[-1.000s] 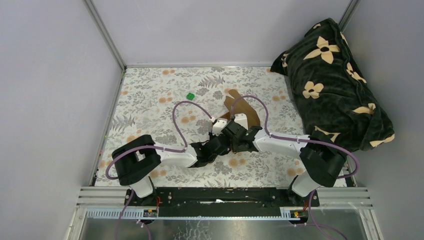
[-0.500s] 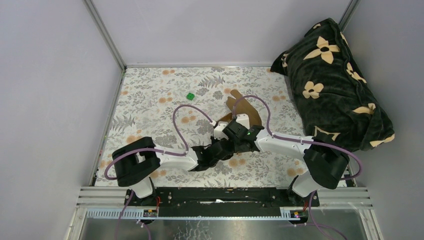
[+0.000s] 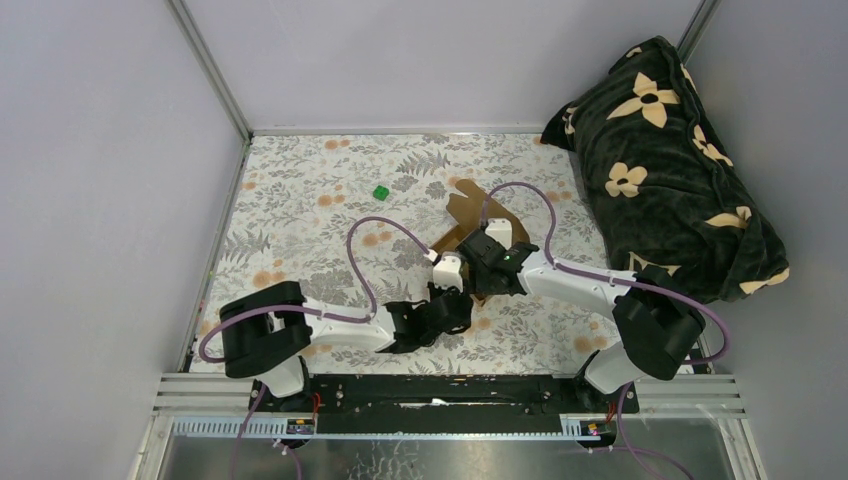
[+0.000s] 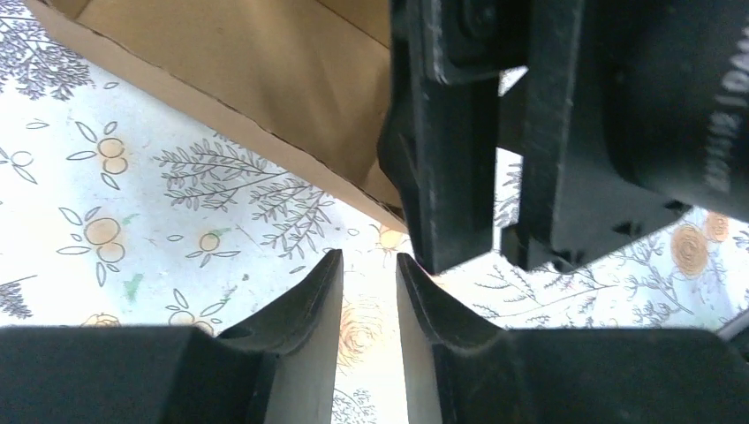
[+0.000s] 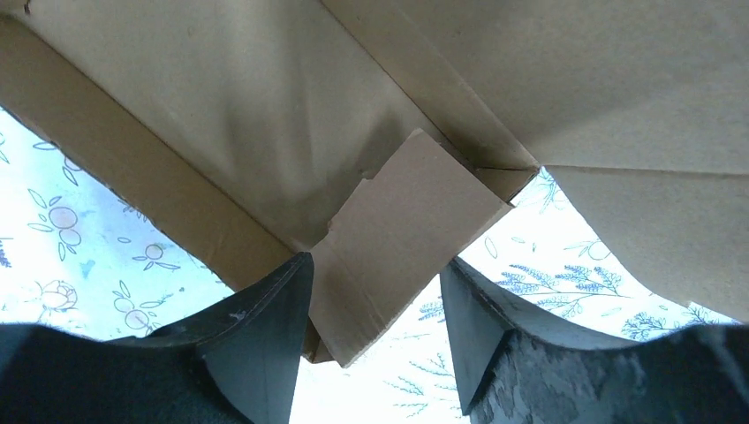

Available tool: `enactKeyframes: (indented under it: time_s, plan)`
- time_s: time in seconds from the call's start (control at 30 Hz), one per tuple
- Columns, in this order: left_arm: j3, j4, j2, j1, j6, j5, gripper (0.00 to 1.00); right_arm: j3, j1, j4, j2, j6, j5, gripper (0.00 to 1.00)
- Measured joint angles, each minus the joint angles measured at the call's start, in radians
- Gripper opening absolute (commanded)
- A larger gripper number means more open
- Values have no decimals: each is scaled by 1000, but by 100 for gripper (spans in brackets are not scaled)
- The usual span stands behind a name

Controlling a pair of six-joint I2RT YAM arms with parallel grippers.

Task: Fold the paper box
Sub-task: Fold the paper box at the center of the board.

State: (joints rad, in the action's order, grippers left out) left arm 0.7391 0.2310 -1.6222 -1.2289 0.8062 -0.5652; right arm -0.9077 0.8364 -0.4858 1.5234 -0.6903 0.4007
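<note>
The paper box (image 3: pixel 468 212) is a plain brown cardboard sheet, partly folded, lying mid-table with my right arm over its near part. In the right wrist view a small flap (image 5: pixel 402 221) of the paper box (image 5: pixel 265 97) sits between the fingers of my right gripper (image 5: pixel 373 265). That gripper is open; the flap rests against the left finger and stands apart from the right one. My left gripper (image 4: pixel 366 261) hovers just near of the box edge (image 4: pixel 230 97), slightly open with only tablecloth between its fingers. From above, my left gripper (image 3: pixel 452 298) sits close beside my right gripper (image 3: pixel 478 262).
A tiny green cube (image 3: pixel 381 191) lies on the floral tablecloth (image 3: pixel 300 220), far left of the box. A dark flowered blanket bundle (image 3: pixel 665 170) fills the right side. Grey walls enclose the left, back and right. The right gripper's black body (image 4: pixel 565 132) looms close at the left gripper's right.
My right gripper has opened its jaws around the flap and shifted slightly right. My left gripper has drawn back toward the near edge. The cardboard has shifted a little.
</note>
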Motion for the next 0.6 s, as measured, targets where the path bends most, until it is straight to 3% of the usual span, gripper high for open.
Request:
enactKeyframes:
  time_s: [0.33, 0.6]
  plan:
    - [1, 29, 11, -34, 7, -2, 35, 6, -26, 6, 2, -27, 0, 52]
    - [24, 46, -4, -45, 13, -15, 35, 12, -42, 5, 4, -33, 0, 50]
